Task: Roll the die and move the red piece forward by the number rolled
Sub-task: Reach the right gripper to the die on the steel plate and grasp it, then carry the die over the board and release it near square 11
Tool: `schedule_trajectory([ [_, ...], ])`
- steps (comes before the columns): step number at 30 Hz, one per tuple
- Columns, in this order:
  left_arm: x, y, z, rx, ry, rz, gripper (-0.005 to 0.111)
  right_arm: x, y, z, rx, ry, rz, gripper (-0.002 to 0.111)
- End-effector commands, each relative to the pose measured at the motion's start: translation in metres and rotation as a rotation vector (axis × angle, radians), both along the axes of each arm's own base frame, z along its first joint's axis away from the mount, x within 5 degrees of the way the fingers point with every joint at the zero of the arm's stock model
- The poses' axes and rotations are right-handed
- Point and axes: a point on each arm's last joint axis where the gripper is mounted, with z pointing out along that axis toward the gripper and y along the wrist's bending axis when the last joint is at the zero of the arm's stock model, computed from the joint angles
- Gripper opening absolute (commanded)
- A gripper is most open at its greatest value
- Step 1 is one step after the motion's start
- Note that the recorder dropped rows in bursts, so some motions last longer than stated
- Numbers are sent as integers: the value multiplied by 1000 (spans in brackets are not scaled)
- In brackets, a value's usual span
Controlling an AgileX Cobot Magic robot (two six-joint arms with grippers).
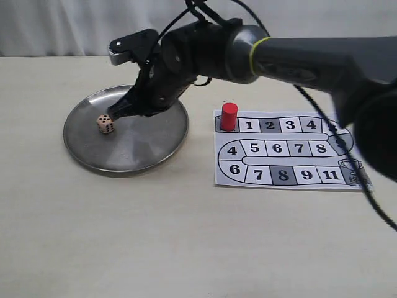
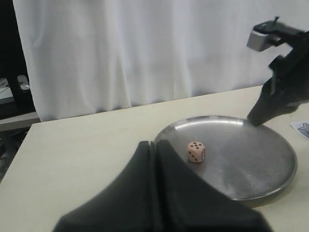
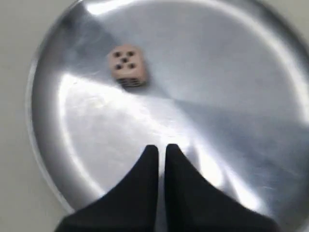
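Note:
The die (image 1: 105, 123) lies loose on the left part of a round metal plate (image 1: 127, 162); it also shows as the die (image 2: 196, 151) and, slightly blurred, the die (image 3: 127, 65). My right gripper (image 1: 116, 112) has reached across over the plate, its tips just right of the die and apart from it. The jaws of the right gripper (image 3: 161, 147) are shut with nothing between them. The red piece (image 1: 229, 116) stands upright on the first square of the paper board (image 1: 285, 149). My left gripper (image 2: 156, 143) is shut and empty, short of the plate's rim (image 2: 203, 120).
The numbered paper track lies flat on the table right of the plate. The right arm (image 1: 291, 59) spans the scene above the board's far edge. A white curtain (image 2: 145, 48) closes off the back.

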Motion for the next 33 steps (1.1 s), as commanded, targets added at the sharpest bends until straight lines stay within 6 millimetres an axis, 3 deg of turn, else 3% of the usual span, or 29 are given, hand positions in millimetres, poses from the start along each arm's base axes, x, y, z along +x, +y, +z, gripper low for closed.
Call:
schedule_trajectory([
  [1, 0, 0, 0, -6, -8, -2, 0, 15, 25, -16, 136, 172, 180, 5],
  [3, 0, 0, 0, -6, -8, -2, 0, 25, 34, -24, 118, 143, 123, 15],
  [6, 0, 0, 0, -6, -8, -2, 0, 36, 40, -36, 69, 29, 46, 50],
  [9, 0, 0, 0, -6, -8, -2, 0, 44, 42, -37, 110, -50, 32, 72],
  [18, 0, 0, 0, -6, -8, -2, 0, 42, 63, -72, 145, -138, 68, 73],
  [20, 0, 0, 0, -6, -8, -2, 0, 42, 64, -79, 147, -142, 65, 72],
  [23, 0, 0, 0, -6, -8, -2, 0, 43, 64, -81, 145, -150, 69, 62],
  [28, 0, 0, 0, -6, -8, -2, 0, 43, 64, -81, 144, -160, 74, 28],
  [33, 0, 0, 0, -6, -8, -2, 0, 41, 62, -79, 124, -125, 84, 4],
])
